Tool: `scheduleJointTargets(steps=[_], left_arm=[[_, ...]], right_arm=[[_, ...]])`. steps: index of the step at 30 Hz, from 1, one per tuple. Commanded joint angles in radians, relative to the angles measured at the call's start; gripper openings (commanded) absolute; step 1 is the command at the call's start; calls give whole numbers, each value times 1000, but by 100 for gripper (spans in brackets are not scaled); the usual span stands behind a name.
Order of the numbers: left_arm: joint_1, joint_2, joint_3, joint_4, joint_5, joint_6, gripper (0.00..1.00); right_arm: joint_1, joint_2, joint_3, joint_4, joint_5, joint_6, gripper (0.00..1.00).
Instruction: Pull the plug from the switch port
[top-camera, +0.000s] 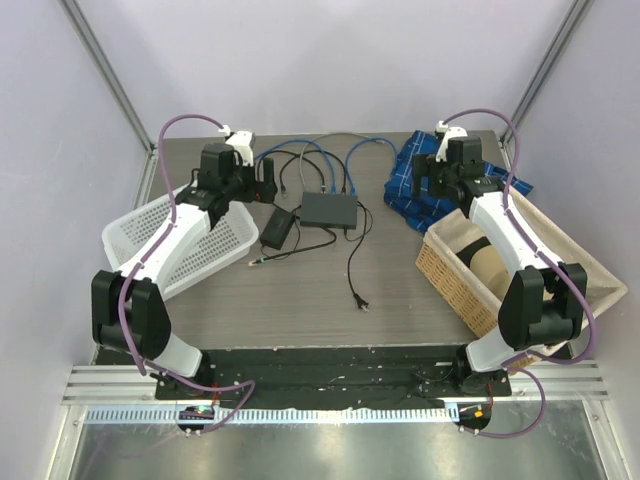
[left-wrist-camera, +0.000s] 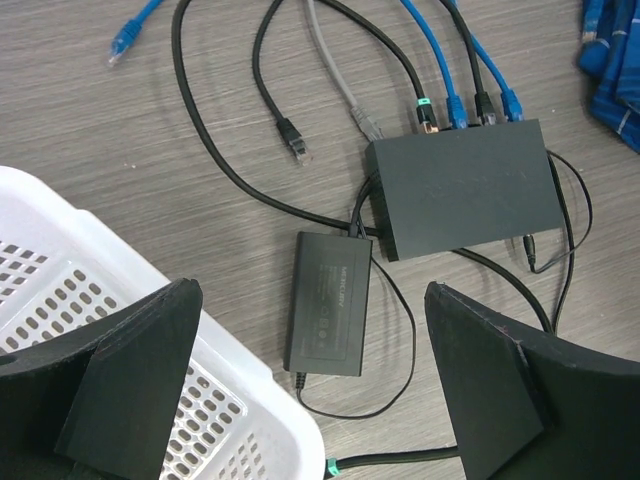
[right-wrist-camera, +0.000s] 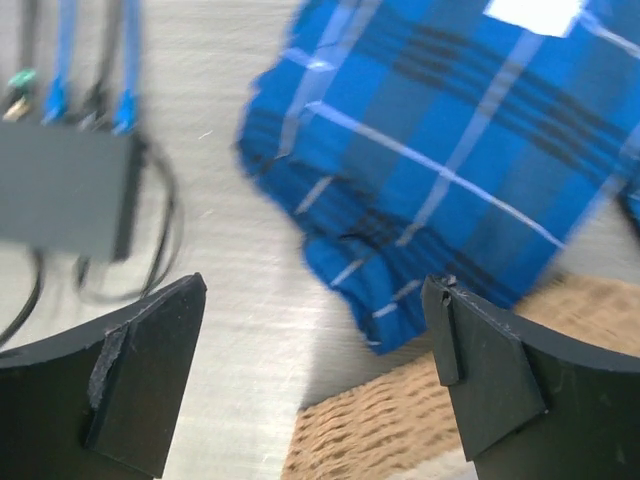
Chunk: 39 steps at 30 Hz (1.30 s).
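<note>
The flat dark grey switch box (top-camera: 330, 209) lies mid-table; it also shows in the left wrist view (left-wrist-camera: 465, 186) and, blurred, in the right wrist view (right-wrist-camera: 65, 190). Several plugs sit in the ports along its far edge (left-wrist-camera: 470, 118): a black-and-gold one with a green band (left-wrist-camera: 427, 118), two blue ones and a black one. My left gripper (left-wrist-camera: 310, 385) is open and empty, above the basket rim, left of the switch. My right gripper (right-wrist-camera: 315, 375) is open and empty, above the table between the blue cloth and the wicker basket, right of the switch.
A black power brick (left-wrist-camera: 330, 300) with a thin cord lies beside the switch. Loose black (left-wrist-camera: 291, 134), grey and blue cable ends lie behind it. A white plastic basket (top-camera: 190, 240) stands left. A blue plaid cloth (right-wrist-camera: 450, 140) and a wicker basket (top-camera: 470, 275) are at the right.
</note>
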Motion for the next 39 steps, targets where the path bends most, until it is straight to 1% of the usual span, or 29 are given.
scheduleJointTargets(steps=[1, 2, 3, 4, 5, 6, 8, 9, 10, 11, 12, 13, 14, 17, 18, 19, 22, 23, 26, 27, 28, 29, 30, 31, 32, 33, 35, 36, 39], left_arm=[[2, -17, -13, 42, 37, -6, 100], [2, -20, -18, 43, 34, -1, 100], [2, -23, -21, 42, 31, 5, 100], [2, -29, -27, 42, 29, 11, 100], [3, -32, -30, 39, 26, 26, 100], [2, -35, -35, 40, 19, 37, 100], [3, -42, -42, 37, 10, 65, 100], [2, -43, -41, 36, 3, 73, 100], [2, -40, -36, 33, -3, 80, 100], [3, -34, -33, 20, -9, 88, 100], [2, -29, -32, 17, -13, 96, 100], [2, -23, -32, 16, -24, 97, 100], [3, -17, -33, 14, -30, 97, 100], [2, -16, -47, 20, -21, 94, 100], [2, -16, -48, 20, -15, 96, 100], [2, -14, -52, 19, -10, 96, 100], [2, -3, -49, 13, 5, 108, 100], [3, 3, -45, 7, 12, 114, 100], [3, 58, 31, -87, 84, 105, 96], [2, 85, 113, -139, 261, 134, 84], [2, 142, 158, -267, 337, 155, 77], [-1, 171, 195, -317, 388, 155, 74], [-4, 193, 239, -363, 440, 189, 68], [-9, 223, 251, -454, 474, 220, 64], [-18, 230, 257, -498, 493, 323, 57], [-21, 234, 246, -535, 494, 370, 41], [-24, 222, 219, -608, 493, 492, 28], [-26, 218, 188, -625, 481, 529, 11], [-26, 222, 174, -722, 418, 647, 0]], right_arm=[[9, -29, 37, -47, -299, -136, 93], [15, -21, 55, -77, -435, -212, 87], [20, -14, 74, -112, -507, -245, 79], [26, 11, 123, -153, -572, -286, 76], [34, 25, 149, -258, -674, -324, 71], [57, 35, 175, -317, -703, -401, 60], [81, 48, 206, -470, -747, -482, 46], [113, 45, 201, -518, -770, -575, 27], [132, 43, 200, -575, -773, -620, 19], [149, 57, 201, -709, -770, -680, 7], [170, 68, 197, -779, -757, -729, 3], [198, 78, 182, -837, -741, -794, 1], [204, 97, 168, -909, -723, -802, 1], [203, 97, 117, -927, -614, -800, 1], [203, 85, 100, -892, -571, -762, 1], [201, 74, 62, -794, -448, -678, 1], [180, 48, 17, -613, -244, -549, 1], [142, 51, 20, -588, -158, -476, 1], [66, 86, 63, -531, -97, -382, 1], [33, 97, 80, -523, -85, -371, 1], [20, 120, 112, -511, -76, -371, 2], [14, 131, 134, -511, -74, -371, 1], [6, 146, 155, -514, -82, -381, 1], [6, 161, 193, -516, -80, -383, 1], [5, 170, 212, -514, -95, -385, 2], [5, 175, 226, -516, -118, -380, 1], [5, 186, 246, -519, -161, -380, 1], [6, 184, 246, -517, -196, -372, 1], [6, 190, 241, -517, -236, -368, 2]])
